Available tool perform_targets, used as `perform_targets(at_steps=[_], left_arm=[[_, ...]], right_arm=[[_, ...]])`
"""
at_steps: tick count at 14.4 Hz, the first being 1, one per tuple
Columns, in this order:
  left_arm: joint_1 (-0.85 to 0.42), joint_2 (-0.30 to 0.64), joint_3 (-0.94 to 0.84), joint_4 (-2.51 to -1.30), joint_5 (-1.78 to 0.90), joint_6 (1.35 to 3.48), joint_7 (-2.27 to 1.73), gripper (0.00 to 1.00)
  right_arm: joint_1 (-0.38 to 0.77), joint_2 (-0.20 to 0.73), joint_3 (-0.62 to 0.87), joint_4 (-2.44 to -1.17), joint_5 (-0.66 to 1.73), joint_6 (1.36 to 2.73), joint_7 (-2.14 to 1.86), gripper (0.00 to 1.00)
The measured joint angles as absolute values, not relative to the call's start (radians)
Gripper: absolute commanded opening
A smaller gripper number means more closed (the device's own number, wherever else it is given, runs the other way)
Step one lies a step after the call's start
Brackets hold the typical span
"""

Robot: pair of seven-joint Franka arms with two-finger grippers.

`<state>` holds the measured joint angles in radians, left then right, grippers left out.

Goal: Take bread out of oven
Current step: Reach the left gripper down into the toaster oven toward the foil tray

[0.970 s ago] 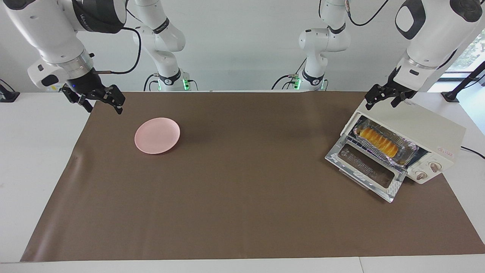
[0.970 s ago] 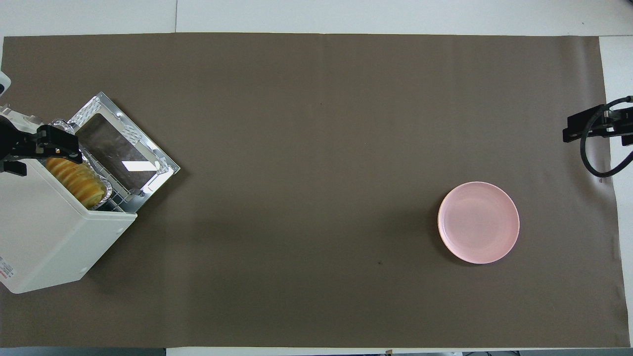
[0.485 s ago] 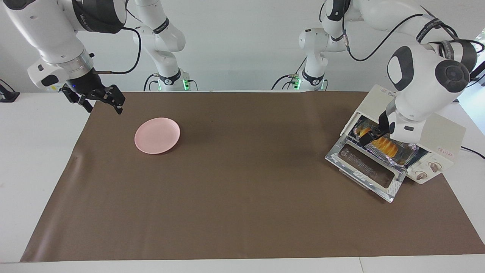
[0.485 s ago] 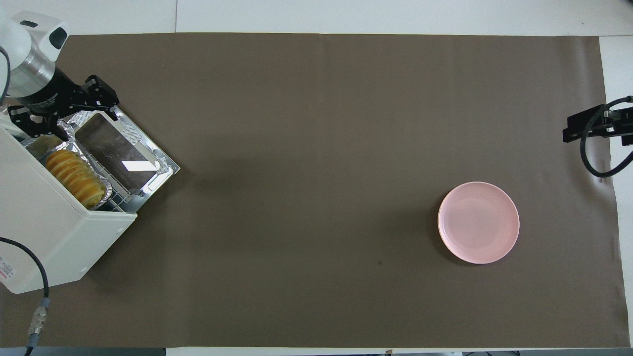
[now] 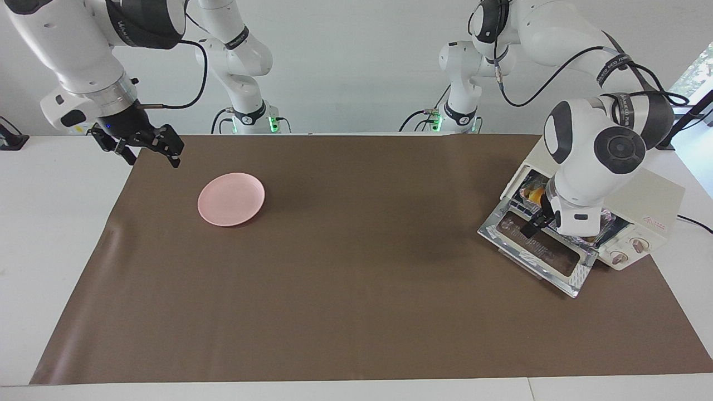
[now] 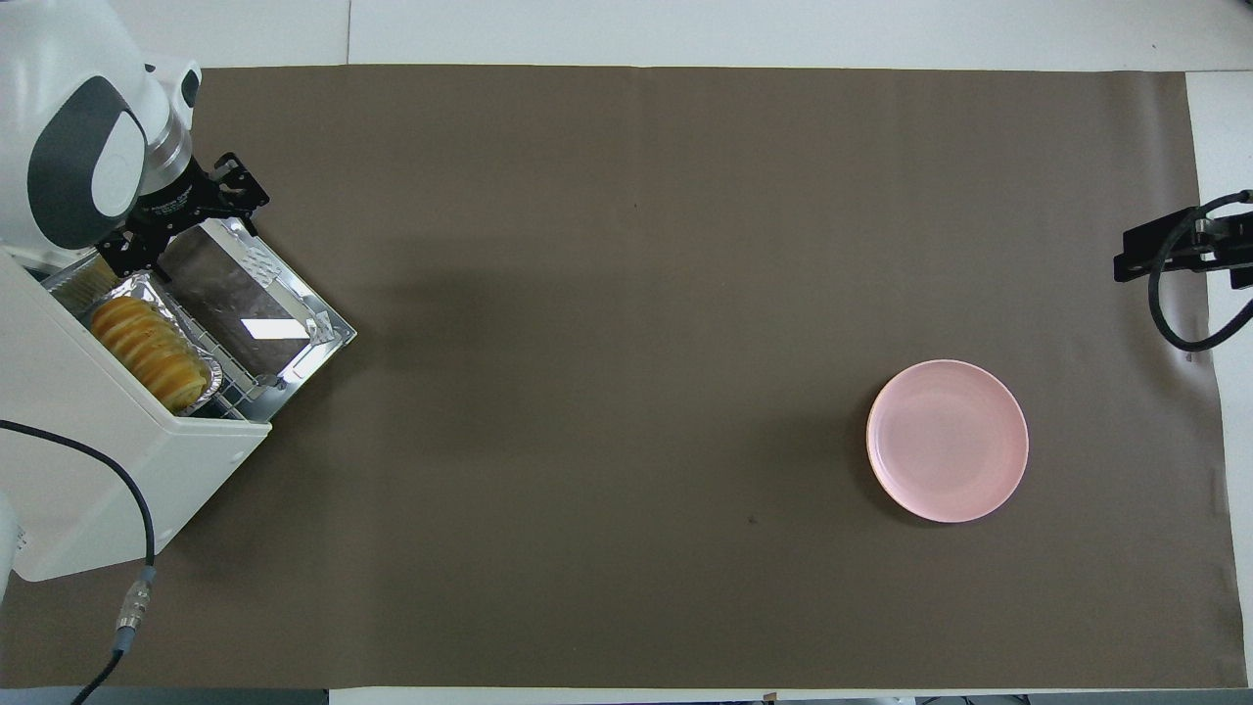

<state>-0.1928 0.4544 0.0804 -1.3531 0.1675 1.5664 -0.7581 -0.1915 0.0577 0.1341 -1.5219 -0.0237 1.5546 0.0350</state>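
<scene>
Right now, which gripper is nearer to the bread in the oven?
Left. The left gripper hangs open over the oven's lowered door, beside the bread in its foil tray. The right gripper waits open near the pink plate.

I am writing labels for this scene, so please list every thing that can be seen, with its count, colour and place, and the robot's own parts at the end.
toaster oven: one, cream-white, at the left arm's end of the table, door open
oven door: one, shiny silver with a dark window, folded down flat in front of the oven
foil tray: one, silver, on the wire rack in the oven's mouth
bread: one, golden-yellow ridged loaf, in the foil tray
plate: one, pink, round, on the mat toward the right arm's end
mat: one, brown, covering most of the white table
left hand: one, black, open, over the oven door and the tray's end
right hand: one, black, open, waiting above the mat's edge beside the plate
</scene>
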Motion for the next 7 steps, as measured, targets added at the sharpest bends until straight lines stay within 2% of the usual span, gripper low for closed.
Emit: perform_targets(at_steps=[7], left_arm=[[-0.192, 0.432, 0.081, -1.508, 0.256, 1.651, -0.779, 1.0]], right_arm=[[-0.192, 0.058, 0.134, -1.522, -0.024, 1.555, 0.035, 1.0]])
